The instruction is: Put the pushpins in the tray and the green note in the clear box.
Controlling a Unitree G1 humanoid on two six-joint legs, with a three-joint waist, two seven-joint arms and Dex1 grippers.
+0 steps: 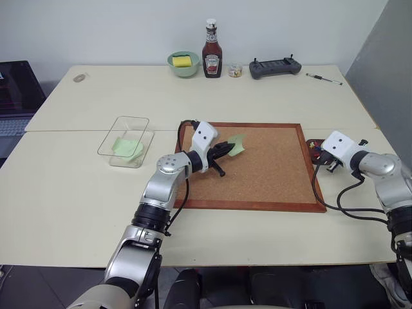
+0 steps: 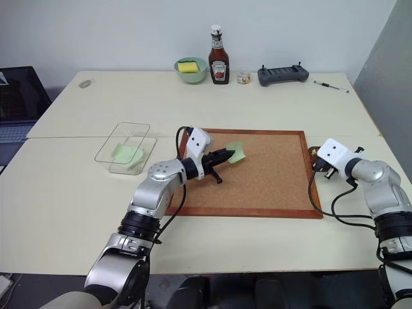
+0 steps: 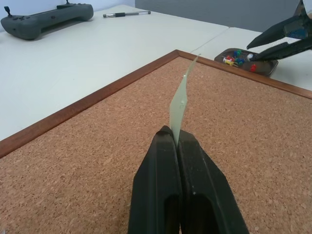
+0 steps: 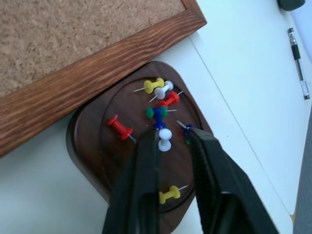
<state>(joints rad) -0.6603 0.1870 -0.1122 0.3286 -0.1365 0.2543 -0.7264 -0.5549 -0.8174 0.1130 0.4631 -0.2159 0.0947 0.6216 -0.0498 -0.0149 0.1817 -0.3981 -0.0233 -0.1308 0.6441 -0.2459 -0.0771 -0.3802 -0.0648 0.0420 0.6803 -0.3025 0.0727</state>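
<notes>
My left gripper [image 1: 226, 148] is shut on one edge of the green note [image 1: 237, 144], holding it just above the cork board [image 1: 257, 174]; the pale slip [image 3: 181, 100] stands on edge past the closed fingertips. Off to the left sits the clear box [image 1: 132, 118] with another pale green slip [image 1: 127, 147] lying inside. By the board's right edge is the tray [image 4: 92, 146], a dark wooden dish holding several pushpins [image 4: 161, 114] in red, yellow, blue, green and white. My right gripper [image 4: 170, 139] hovers over it, open, with a white pin lying below the gap.
Along the table's far edge stand a pale green bowl [image 1: 183, 63] with a yellow sponge, a ketchup bottle [image 1: 212, 58], a small jar [image 1: 235, 70], a grey controller [image 1: 275, 66] and a pen [image 1: 324, 79]. A laptop [image 1: 16, 96] sits at the far left.
</notes>
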